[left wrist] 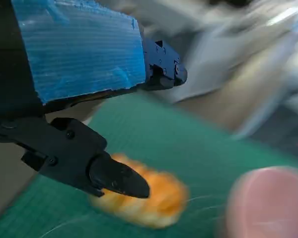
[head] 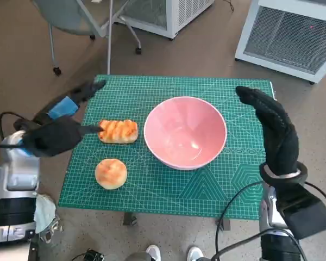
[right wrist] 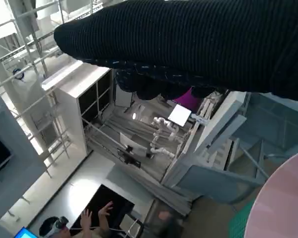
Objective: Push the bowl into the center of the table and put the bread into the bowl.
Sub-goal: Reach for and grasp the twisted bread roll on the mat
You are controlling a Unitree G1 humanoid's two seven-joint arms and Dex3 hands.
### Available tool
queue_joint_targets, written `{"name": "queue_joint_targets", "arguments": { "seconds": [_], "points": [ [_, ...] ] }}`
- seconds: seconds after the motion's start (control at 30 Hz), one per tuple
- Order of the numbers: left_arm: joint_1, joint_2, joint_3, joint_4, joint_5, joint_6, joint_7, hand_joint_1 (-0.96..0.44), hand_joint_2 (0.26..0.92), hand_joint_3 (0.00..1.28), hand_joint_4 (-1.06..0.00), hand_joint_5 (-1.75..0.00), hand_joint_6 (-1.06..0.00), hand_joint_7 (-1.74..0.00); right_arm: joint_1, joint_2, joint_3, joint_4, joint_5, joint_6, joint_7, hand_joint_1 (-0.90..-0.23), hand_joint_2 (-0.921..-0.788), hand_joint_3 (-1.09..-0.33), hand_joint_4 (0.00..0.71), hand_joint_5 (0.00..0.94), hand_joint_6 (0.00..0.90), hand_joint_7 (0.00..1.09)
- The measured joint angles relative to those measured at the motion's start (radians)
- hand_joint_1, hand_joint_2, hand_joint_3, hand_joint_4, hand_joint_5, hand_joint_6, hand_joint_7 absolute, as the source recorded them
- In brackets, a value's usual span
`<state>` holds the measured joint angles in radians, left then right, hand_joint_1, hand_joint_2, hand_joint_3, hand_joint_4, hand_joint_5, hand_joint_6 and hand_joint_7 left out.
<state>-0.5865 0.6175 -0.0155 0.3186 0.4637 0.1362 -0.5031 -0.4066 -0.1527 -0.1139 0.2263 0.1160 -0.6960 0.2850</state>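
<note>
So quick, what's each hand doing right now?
Left hand: open, holding nothing, fingers apart by the long bread.
Right hand: open, holding nothing.

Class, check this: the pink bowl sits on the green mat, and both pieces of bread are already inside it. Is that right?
Not quite. The pink bowl is on the green mat, but the head view shows it empty: the striped bread and the round bun lie on the mat beside it.

The pink bowl [head: 185, 132] stands upright and empty, a little to the 3 o'clock side of the middle of the green table [head: 152, 187]. A long golden bread [head: 118, 131] with toasted ridges lies flat just beside the bowl at its 9 o'clock. A round, pale golden bread roll [head: 111, 173] lies at the bowl's 8 o'clock, apart from both.
</note>
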Motion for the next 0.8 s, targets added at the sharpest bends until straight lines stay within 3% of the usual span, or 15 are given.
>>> {"name": "queue_joint_targets", "arguments": {
  "seconds": [0.2, 0.8],
  "points": [
    [-0.01, 0.0, -0.041, -0.019, 0.002, 0.043, 0.0, 0.11, 0.771, 0.01, -0.05, -0.01, -0.25, -0.01, 0.0, -0.001, 0.003, 0.005, 0.003, 0.003, 0.0, -0.625, -0.921, -0.745, 0.108, 0.0, -0.001, 0.41],
    [-0.096, -0.068, -0.252, 0.226, 0.094, 0.066, 0.072, 0.02, 0.758, 0.0, -0.1, -0.01, -0.27, -0.01, -0.001, -0.001, 0.014, 0.036, 0.029, 0.004, 0.003, -0.604, -0.921, -0.749, 0.121, 0.007, -0.001, 0.41]
  ]
}}
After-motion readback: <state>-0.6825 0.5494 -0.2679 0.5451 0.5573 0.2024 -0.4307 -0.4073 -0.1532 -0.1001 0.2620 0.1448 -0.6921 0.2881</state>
